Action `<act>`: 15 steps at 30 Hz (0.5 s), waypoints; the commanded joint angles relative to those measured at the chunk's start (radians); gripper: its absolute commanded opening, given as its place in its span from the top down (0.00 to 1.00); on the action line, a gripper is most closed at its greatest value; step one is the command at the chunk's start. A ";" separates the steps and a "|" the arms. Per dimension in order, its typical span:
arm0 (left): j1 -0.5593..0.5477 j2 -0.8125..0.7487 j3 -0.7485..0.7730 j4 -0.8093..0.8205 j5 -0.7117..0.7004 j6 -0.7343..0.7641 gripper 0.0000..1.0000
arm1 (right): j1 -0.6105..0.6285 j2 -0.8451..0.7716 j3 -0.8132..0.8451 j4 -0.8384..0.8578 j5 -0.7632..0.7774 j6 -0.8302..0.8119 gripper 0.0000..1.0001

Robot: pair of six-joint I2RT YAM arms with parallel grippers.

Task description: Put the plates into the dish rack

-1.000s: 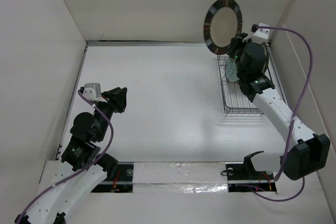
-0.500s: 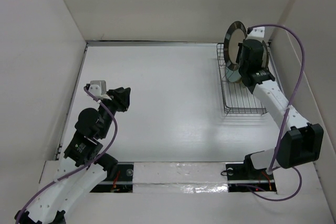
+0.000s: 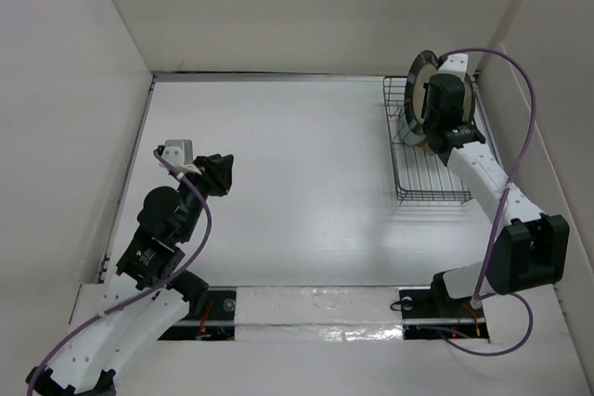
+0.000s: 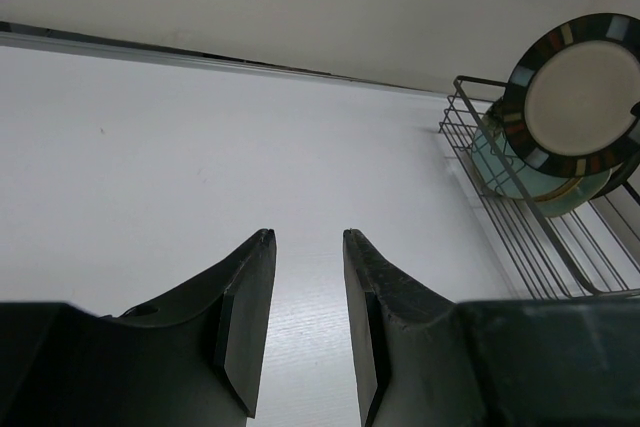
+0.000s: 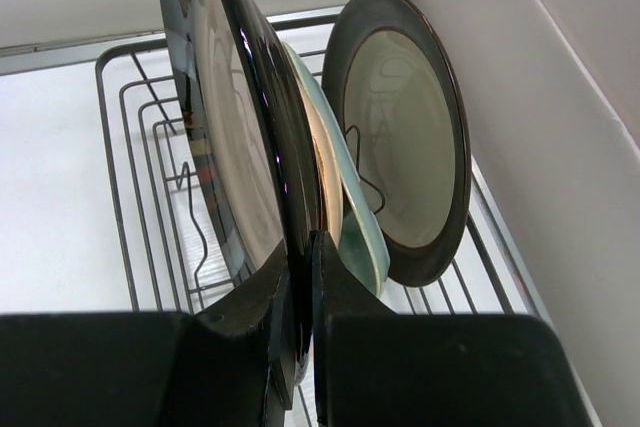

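A bare white table (image 3: 297,192) lies boxed in by pale walls; over its left side the left gripper (image 4: 305,237) hovers with jaws parted and nothing between them. At the far right stands the dark thin-wire dish rack (image 3: 422,194), where the right gripper (image 5: 302,247) is clenched on the lower rim of a cream plate with a striped dark border (image 5: 225,117), held on edge just beside a round celadon green plate (image 5: 355,237) and a cream dark-rimmed plate (image 5: 405,137) already racked. Seating this plate looks like the step in hand; whether its edge has reached the grid is hidden, so next it likely needs easing down between prongs, then letting go without nudging its neighbours
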 commanded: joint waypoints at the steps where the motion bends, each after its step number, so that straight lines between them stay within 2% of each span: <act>1: 0.003 0.007 0.001 0.040 -0.004 0.009 0.70 | -0.001 -0.025 0.022 0.195 0.041 0.019 1.00; 15: 0.003 0.018 0.001 0.040 -0.003 0.009 0.69 | 0.030 0.000 -0.072 0.221 0.032 0.065 1.00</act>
